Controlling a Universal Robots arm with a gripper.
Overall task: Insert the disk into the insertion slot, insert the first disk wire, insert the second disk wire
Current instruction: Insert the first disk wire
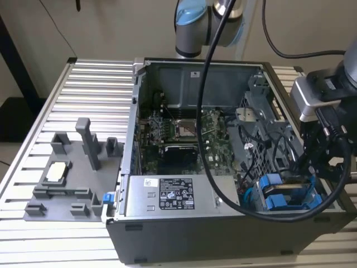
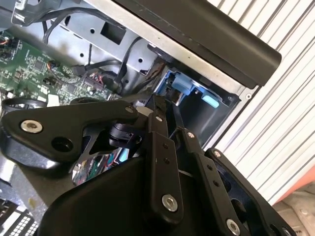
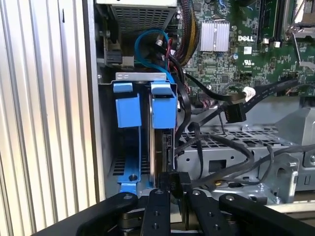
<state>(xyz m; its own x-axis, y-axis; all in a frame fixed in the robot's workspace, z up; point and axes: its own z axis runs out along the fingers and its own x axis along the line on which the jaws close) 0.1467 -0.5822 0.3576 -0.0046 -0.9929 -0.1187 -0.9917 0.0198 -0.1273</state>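
**Disk [image 3: 161, 147] seated on edge in the insertion slot [image 3: 129, 113]; gripper [image 3: 176, 191] at its end.**
The gripper's fingers are nearly closed on a black wire plug [image 3: 177, 179], held against the disk's exposed edge, probably to line it up with the socket there. The first wrist view shows this contact. The exterior view instead places the slot in the computer case [image 1: 184, 234], at the near corner on the exterior view's right.

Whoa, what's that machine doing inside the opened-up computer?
A robot arm is working inside an open computer case on a slatted table. The disk, in its blue carrier, already sits in the insertion slot. The gripper is down at the disk's end, closed on a black plug, apparently a disk wire's, held against the disk.
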